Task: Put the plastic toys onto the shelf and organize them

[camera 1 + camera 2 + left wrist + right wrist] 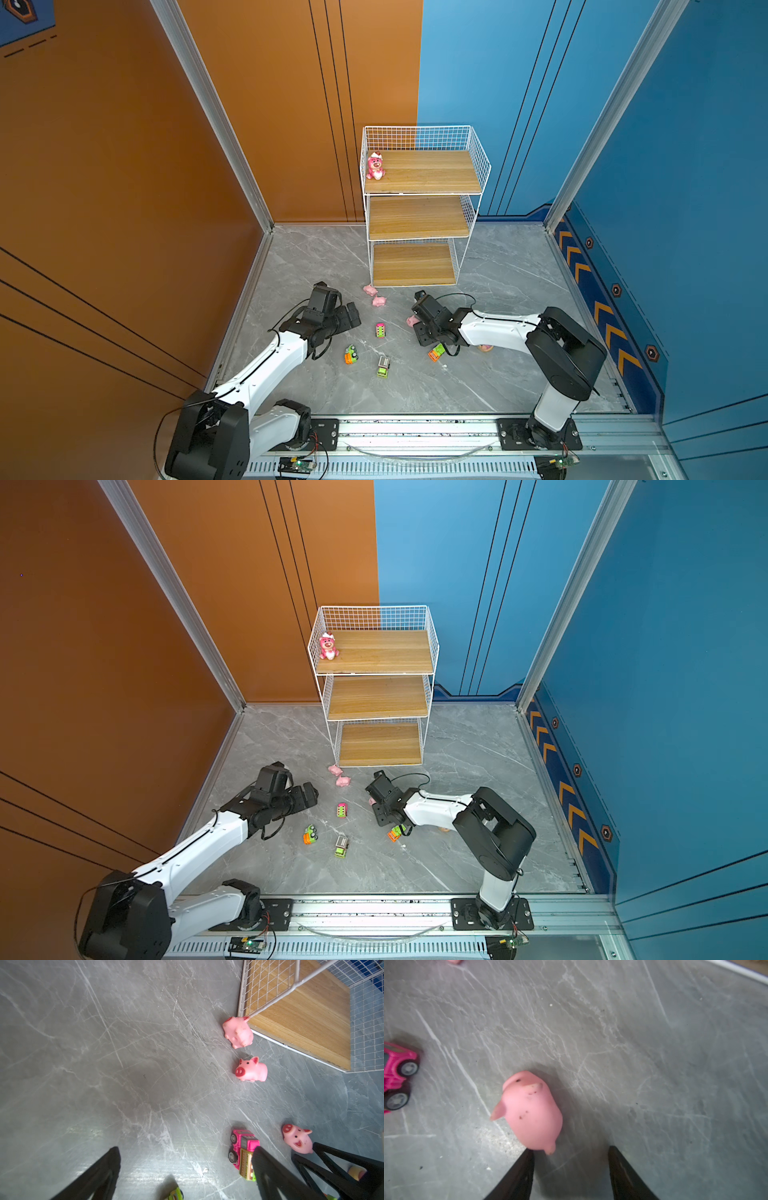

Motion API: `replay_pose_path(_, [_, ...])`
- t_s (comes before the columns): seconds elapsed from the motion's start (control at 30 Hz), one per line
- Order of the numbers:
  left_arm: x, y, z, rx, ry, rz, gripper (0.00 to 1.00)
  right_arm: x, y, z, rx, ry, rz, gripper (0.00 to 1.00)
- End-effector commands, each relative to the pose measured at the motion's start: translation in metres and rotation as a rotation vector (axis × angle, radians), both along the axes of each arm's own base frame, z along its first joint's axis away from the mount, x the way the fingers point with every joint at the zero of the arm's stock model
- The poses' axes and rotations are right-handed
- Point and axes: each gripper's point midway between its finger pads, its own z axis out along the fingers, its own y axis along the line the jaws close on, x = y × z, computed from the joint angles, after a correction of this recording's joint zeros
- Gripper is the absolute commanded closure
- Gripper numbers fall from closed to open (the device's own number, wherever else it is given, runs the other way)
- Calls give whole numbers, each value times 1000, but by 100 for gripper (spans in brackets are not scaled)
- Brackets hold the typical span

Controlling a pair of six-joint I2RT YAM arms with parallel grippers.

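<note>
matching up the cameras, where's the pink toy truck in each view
In a top view: pink truck on the floor between the two arms, in front of the shelf.
In a top view: same spot.
Left wrist: pink truck partly behind a fingertip of the left gripper.
Right wrist: pink truck cut off at the frame edge.
Shared landmark: the pig by the right gripper.
</note>
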Motion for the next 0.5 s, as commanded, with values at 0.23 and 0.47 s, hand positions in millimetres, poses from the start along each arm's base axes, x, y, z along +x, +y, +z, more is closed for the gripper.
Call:
replay_pose_path(0.23, [-7,1,-1,15,6,-10,0,28,-23,-4,-61,-43,-129,42])
replay_pose_path(0.47, [-8,2,0,20,8,-9,0,41,-28,1,-55,-57,-146,43])
